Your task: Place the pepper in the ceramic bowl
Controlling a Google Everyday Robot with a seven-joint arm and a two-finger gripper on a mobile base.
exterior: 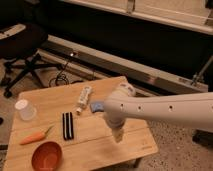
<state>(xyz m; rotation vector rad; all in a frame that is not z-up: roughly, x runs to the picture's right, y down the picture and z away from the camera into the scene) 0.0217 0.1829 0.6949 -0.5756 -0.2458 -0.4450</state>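
The pepper (35, 136), slim and orange with a green stem, lies on the wooden table (100, 150) at the left. The terracotta ceramic bowl (47, 156) sits just below it near the front left corner, empty. My gripper (119, 135) hangs from the white arm over the right middle of the table, well to the right of both, with nothing visibly in it.
A black-and-white striped bar (67, 125) lies between the pepper and the gripper. A translucent white cup (24, 109) stands at the far left. A white bottle (84, 98) and a small blue thing (97, 106) lie at the back. An office chair (22, 50) stands behind.
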